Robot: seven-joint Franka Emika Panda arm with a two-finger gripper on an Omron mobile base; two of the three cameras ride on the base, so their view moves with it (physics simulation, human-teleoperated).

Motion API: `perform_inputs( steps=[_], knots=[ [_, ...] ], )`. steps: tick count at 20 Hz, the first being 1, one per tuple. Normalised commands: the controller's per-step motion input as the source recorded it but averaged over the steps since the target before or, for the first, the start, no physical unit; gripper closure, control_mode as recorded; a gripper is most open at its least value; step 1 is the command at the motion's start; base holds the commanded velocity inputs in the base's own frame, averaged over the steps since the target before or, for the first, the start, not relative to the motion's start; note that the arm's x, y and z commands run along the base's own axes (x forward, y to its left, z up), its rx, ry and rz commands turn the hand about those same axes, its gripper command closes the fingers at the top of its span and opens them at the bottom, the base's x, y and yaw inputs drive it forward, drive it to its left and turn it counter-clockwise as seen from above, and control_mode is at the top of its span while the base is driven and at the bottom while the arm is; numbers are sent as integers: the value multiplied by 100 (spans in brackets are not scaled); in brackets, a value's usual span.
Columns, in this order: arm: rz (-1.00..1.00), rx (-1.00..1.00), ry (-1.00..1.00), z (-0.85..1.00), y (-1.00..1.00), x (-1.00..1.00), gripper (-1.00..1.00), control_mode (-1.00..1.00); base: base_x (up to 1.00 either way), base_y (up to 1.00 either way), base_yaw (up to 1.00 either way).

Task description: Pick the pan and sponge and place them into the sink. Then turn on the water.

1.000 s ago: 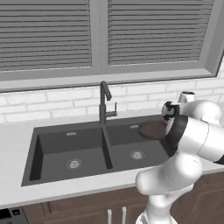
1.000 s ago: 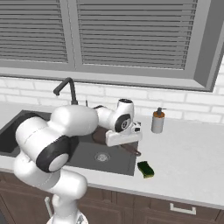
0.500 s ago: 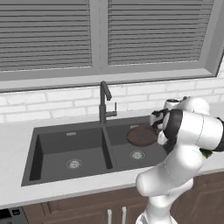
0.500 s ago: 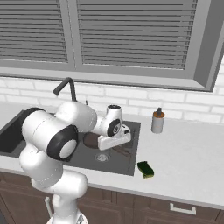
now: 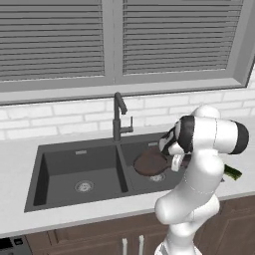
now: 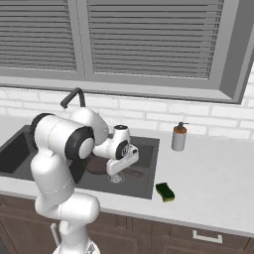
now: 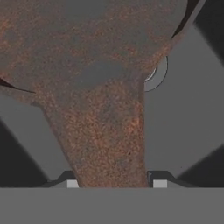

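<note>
The dark reddish-brown pan [image 5: 148,163] hangs over the right basin of the dark grey sink [image 5: 69,167], held level by its handle. My gripper [image 5: 174,162] is shut on that handle, just right of the pan's bowl. In the hand view the pan [image 7: 87,43] spreads across the top and its handle runs down between my gripper [image 7: 116,183] fingertips, with the basin's silver drain [image 7: 158,75] below. From the right base view, the pan [image 6: 98,166] sits left of my gripper [image 6: 118,168]. The green and yellow sponge [image 6: 165,191] lies on the counter right of the sink [image 6: 146,146]. No water runs.
A tall dark gooseneck faucet [image 5: 118,117] stands behind the divider between the basins. A white soap bottle [image 6: 178,137] stands on the counter behind the sponge [image 5: 231,173]. A brick wall and a shuttered window close off the back.
My arm has carried the pan leftward, from over the sink's right edge to above the right basin. The sponge has not moved.
</note>
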Motion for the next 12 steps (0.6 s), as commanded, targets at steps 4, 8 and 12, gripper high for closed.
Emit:
perform_inputs(
  steps=[4,8,12],
  knots=[
    [16,1,0,-63,3,37,100,-100,0,0,0],
    [14,5,0,-58,0,38,100,-100,0,0,0],
    [13,3,0,-60,0,35,100,-100,0,0,0]
  ],
)
